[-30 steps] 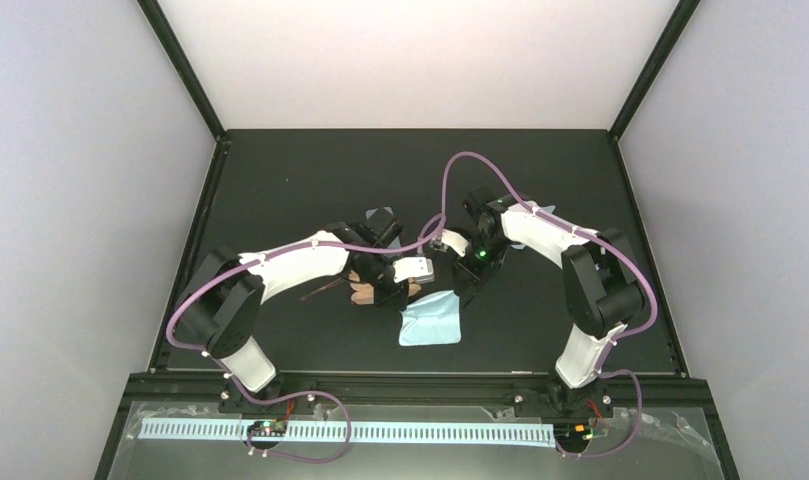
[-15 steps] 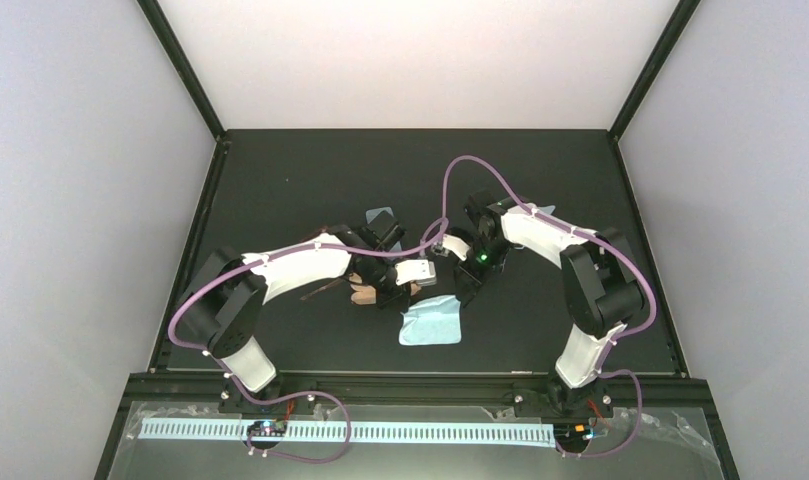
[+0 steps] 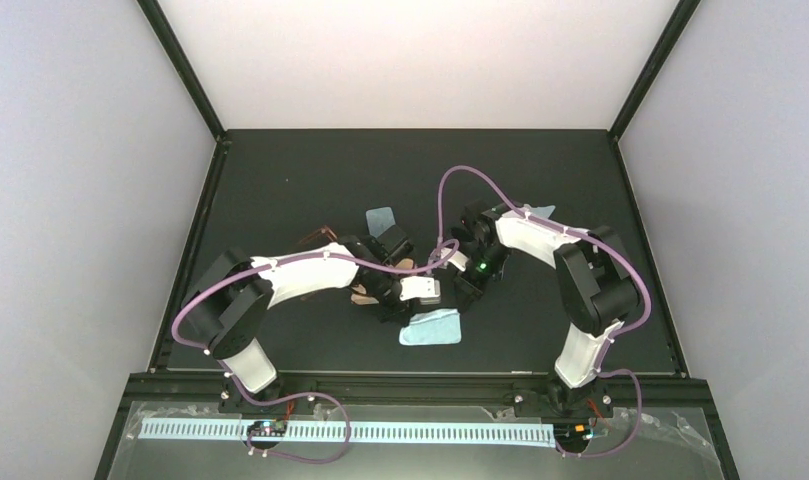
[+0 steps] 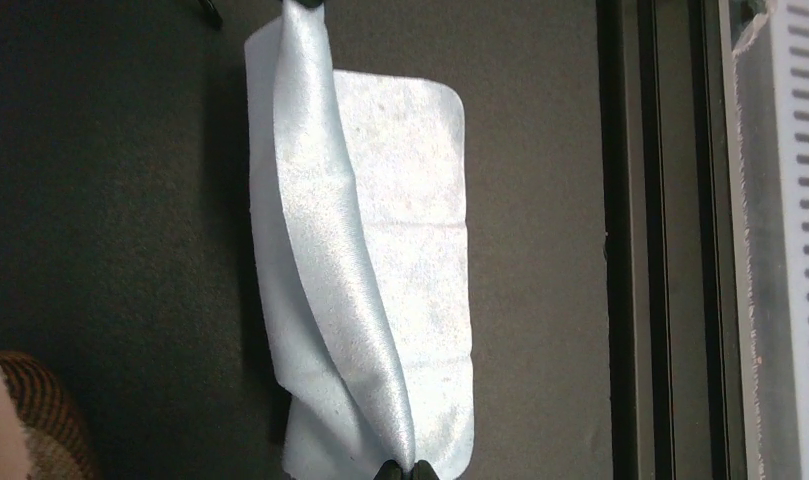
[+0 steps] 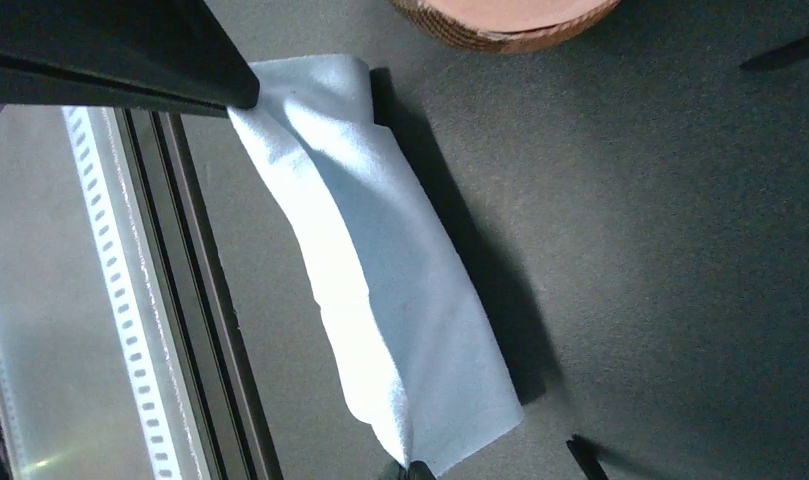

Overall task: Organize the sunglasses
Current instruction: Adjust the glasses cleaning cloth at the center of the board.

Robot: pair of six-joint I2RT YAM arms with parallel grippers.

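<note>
A light blue cloth lies at the table's middle front, one edge raised into a fold. My left gripper is shut on one corner of it, as the left wrist view shows on the cloth. My right gripper is shut on the other corner of the same cloth. The reddish-brown sunglasses lie behind my left forearm. The black pair is hidden; a thin black rod may be one of its arms.
A tan case lies just left of the cloth, also seen in the left wrist view and the right wrist view. Another blue cloth and a blue-grey piece lie farther back. The table's front rail is close.
Both grippers have moved toward the front with the cloth's far edge, so the cloth is folding over itself and looks narrower. The reddish-brown glasses now show behind the left forearm.
</note>
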